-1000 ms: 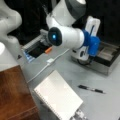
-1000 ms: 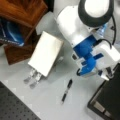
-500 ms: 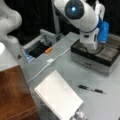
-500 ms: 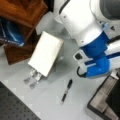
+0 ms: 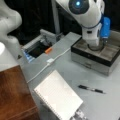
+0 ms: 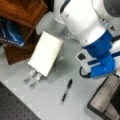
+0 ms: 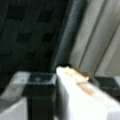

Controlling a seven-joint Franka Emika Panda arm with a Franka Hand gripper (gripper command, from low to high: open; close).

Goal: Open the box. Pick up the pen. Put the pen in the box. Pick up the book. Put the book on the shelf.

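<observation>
The box (image 5: 100, 58) sits open at the far right in a front view, its divided interior showing. The gripper (image 5: 96, 46) hangs over it; whether its fingers are spread I cannot tell. The pen (image 5: 91, 89) lies near on the grey table (image 5: 65, 67), the book (image 5: 58, 97) left of it. A careless descent could clip the box wall.
</observation>
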